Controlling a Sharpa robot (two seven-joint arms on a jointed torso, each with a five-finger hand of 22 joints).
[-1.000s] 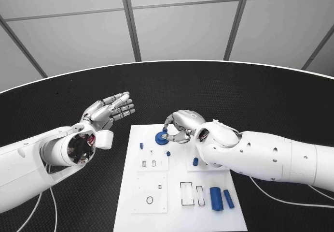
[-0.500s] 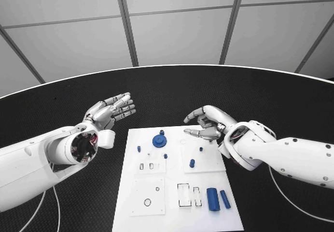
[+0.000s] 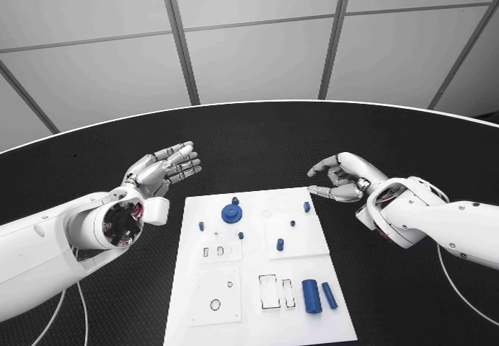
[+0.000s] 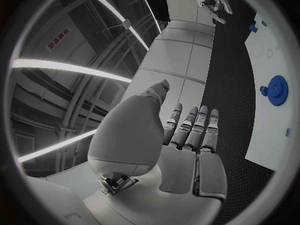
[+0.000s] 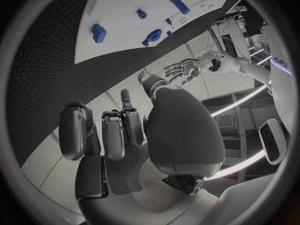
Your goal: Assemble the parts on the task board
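Note:
The white task board [image 3: 254, 328] lies in the middle of the table. A blue gear [image 3: 231, 213] sits on its far left part, with several small blue pegs around it. Two blue cylinders [image 3: 318, 295] lie side by side near the board's right edge. My right hand [image 3: 341, 178] hovers just off the board's far right corner, fingers loosely curved and apart, holding nothing. My left hand [image 3: 164, 167] is raised left of the board, fingers stretched out and empty. The left wrist view shows its palm [image 4: 187, 150] and the gear [image 4: 274, 89]. The right wrist view shows my right hand [image 5: 125, 135], the board [image 5: 119, 10] and the gear [image 5: 154, 35].
The black round table [image 3: 260, 137] stretches around the board, with its pale edge curving behind both hands. A small blue block [image 5: 99, 32] stands near the board's far right corner, close to my right hand. Rectangular and round sockets mark the board's near half.
My right hand has let go of the blue gear and drawn back to the right, off the board. The gear stays on the board. The left hand holds its pose.

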